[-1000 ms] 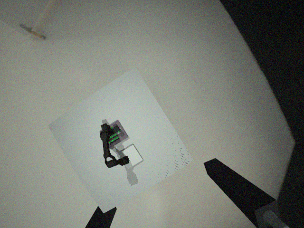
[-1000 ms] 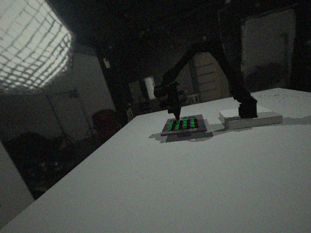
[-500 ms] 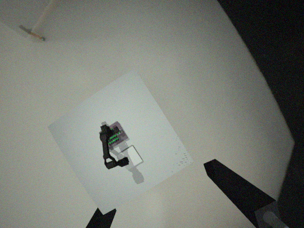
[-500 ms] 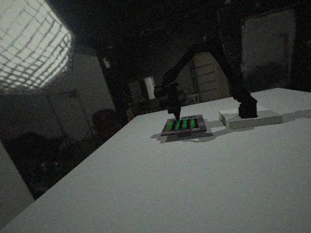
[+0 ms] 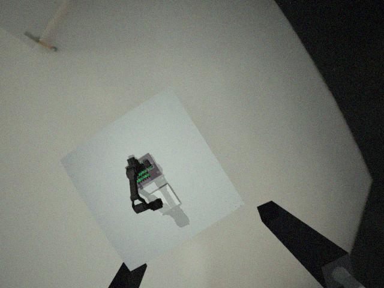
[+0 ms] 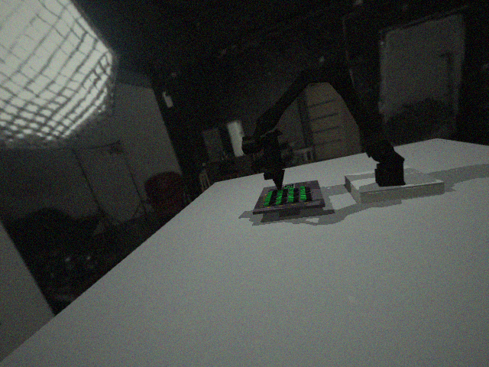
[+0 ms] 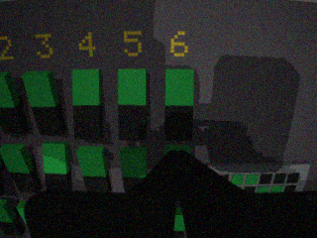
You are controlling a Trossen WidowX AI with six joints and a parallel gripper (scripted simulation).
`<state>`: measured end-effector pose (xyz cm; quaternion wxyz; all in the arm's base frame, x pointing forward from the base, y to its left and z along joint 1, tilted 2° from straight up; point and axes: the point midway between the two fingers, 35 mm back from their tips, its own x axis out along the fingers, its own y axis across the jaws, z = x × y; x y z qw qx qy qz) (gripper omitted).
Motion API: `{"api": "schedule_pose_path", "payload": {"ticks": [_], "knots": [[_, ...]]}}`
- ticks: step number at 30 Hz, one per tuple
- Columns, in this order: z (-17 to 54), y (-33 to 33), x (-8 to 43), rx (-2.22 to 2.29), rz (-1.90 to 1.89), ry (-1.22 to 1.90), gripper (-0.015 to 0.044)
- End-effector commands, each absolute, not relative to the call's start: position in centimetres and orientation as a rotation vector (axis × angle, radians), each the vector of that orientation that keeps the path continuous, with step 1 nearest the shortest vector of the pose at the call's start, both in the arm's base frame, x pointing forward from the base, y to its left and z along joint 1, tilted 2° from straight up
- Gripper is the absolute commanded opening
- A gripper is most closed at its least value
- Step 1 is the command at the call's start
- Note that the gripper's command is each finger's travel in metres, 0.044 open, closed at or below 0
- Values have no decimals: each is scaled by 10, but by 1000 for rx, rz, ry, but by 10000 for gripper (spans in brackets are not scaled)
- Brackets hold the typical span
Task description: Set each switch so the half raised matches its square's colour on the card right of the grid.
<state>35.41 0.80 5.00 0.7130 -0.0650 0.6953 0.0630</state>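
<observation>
The dark switch panel (image 5: 157,173) (image 6: 315,186) (image 7: 104,20) carries rows of rocker switches with green far halves and dark near halves. In the wrist view, the far-row switch (image 7: 179,88) under the number 6 shows both halves. The second-row switch (image 7: 177,148) below it shows only a green strip; the gripper hides the rest. My gripper (image 6: 280,188) (image 7: 176,158) is shut, with its tip low over that second-row switch; contact cannot be told. The card (image 7: 305,174) lies at the right, its near part hidden. Its visible rows show green and dark squares.
The arm (image 5: 133,182) (image 6: 349,92) reaches from a pale base block (image 6: 414,192) near the panel. Its shadow falls across the panel and table (image 5: 186,139) (image 6: 276,284). Yellow numbers run along the panel's far edge in the wrist view.
</observation>
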Motion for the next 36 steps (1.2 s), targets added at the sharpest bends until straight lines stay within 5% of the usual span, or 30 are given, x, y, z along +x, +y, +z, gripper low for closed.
{"api": "schedule_pose_path", "payload": {"ticks": [1,19,27,36], "knots": [[46,7,352,-152,142,1552,0],[113,10,348,-149,143,1526,0],[111,105,294,-141,152,1531,0],[87,113,290,-142,151,1548,0]]}}
